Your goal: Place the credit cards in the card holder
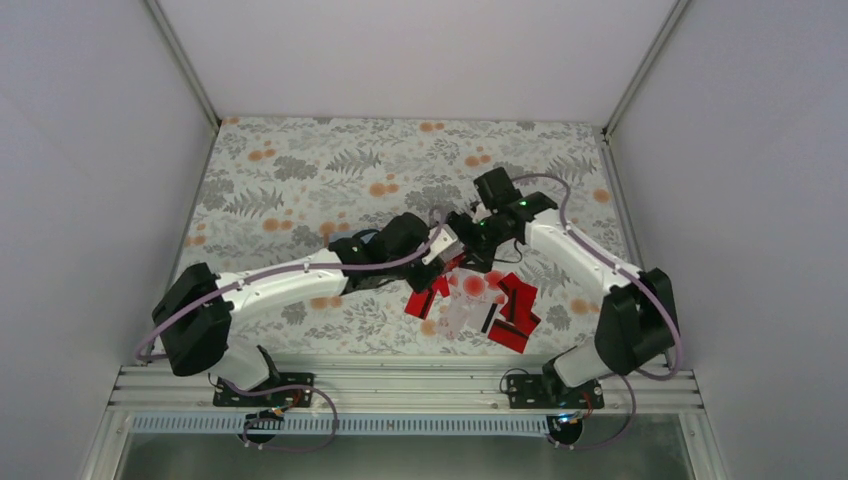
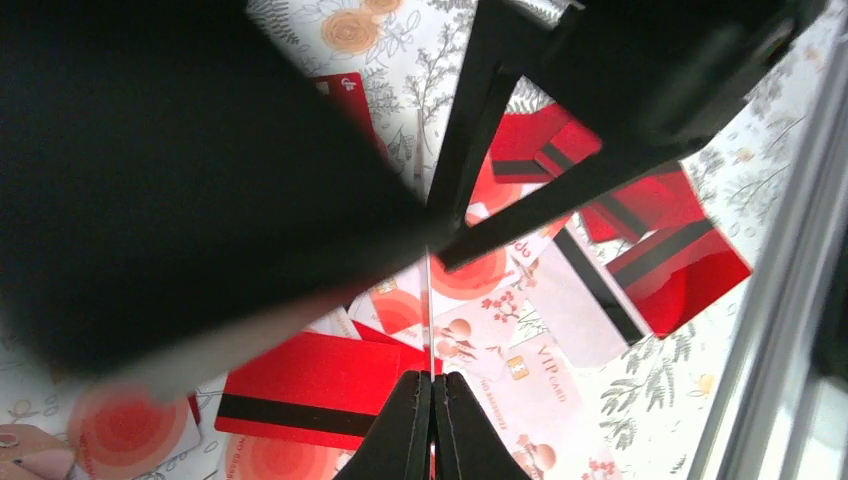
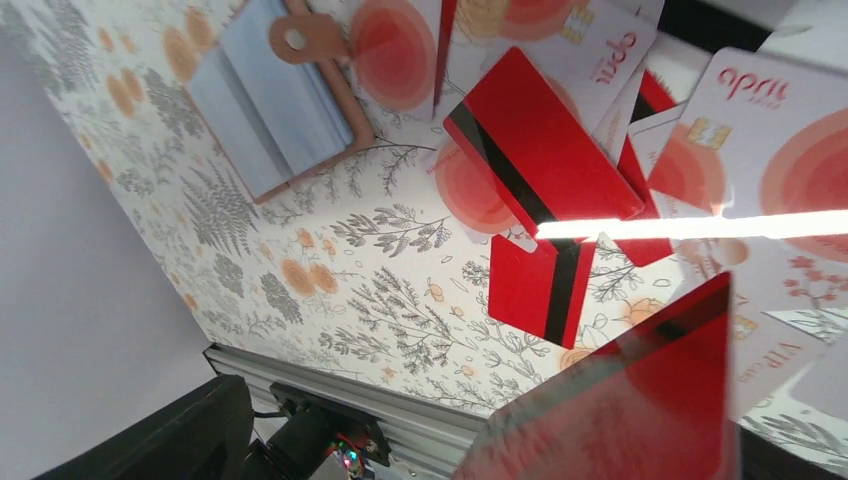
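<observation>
The left arm [image 1: 290,275] and right arm [image 1: 572,247] meet over scattered credit cards [image 1: 512,310] on the floral table [image 1: 300,170].

"april" and "VIP CARD" are all I can read on my cards.
From my right wrist camera, two white credit cards carry "april" in red script. The first card [image 3: 600,50] lies a little way right of the card holder [image 3: 280,110]. The second card [image 3: 760,118] lies farther right, with a smaller line beneath that I can't make out. Farthest from the card holder, low on the right, a third card [image 3: 775,365] shows gold "VIP". From my left wrist camera, a white VIP card [image 2: 540,375] reads "VIP CARD" in gold beside its chip. Its row of digits is too blurred to read, and a neighbouring card [image 2: 515,250] shows only cut-off red letters.
</observation>
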Controlling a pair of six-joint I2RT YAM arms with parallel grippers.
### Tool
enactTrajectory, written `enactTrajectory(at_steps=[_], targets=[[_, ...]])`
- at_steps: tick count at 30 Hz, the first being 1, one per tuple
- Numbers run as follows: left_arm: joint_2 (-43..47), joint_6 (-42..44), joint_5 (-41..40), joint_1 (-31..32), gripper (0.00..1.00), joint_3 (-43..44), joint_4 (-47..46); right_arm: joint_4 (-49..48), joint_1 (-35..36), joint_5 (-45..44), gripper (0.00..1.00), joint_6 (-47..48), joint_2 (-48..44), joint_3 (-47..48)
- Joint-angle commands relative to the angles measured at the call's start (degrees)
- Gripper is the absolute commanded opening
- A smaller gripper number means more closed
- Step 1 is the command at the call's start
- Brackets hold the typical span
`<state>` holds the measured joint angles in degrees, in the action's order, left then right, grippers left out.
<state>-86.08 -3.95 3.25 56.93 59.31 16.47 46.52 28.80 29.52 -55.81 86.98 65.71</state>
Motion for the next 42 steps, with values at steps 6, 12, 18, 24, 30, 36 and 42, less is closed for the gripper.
enactTrajectory(at_steps=[6,12,18,24,30,36,42], targets=[[5.0,-4.9,16.3,-8.9,0.02,3.0,4.2,6.0,-5.6,-2.7,0.90,8.9,-8.1,1.2],[6.3,-8.4,25.5,-15.2,0.02,2.6,4.4,0.0,-6.3,2.6,0.95,9.6,-9.2,1.3],[8.4,-17.6,35.3,-23.7,0.02,1.5,1.4,-15.1,-6.4,6.4,0.96,7.0,-12.0,0.3],[9.7,-26.3,41.3,-33.4,0.02,3.0,1.0,-29.1,-6.4,7.4,0.94,4.2,-13.4,0.3],[12.8,-25.1,42.8,-41.4,0.02,1.0,6.5,-30.0,-6.4,9.2,0.92,8.8,-8.6,4.0],[18.5,-23.7,43.2,-50.0,0.02,-7.7,9.9,-29.2,-6.3,14.3,0.86,12.7,-1.8,6.2],[21.9,-24.1,42.1,-55.3,0.02,-16.6,8.0,-28.1,-4.5,18.1,0.82,17.2,5.5,8.6]])
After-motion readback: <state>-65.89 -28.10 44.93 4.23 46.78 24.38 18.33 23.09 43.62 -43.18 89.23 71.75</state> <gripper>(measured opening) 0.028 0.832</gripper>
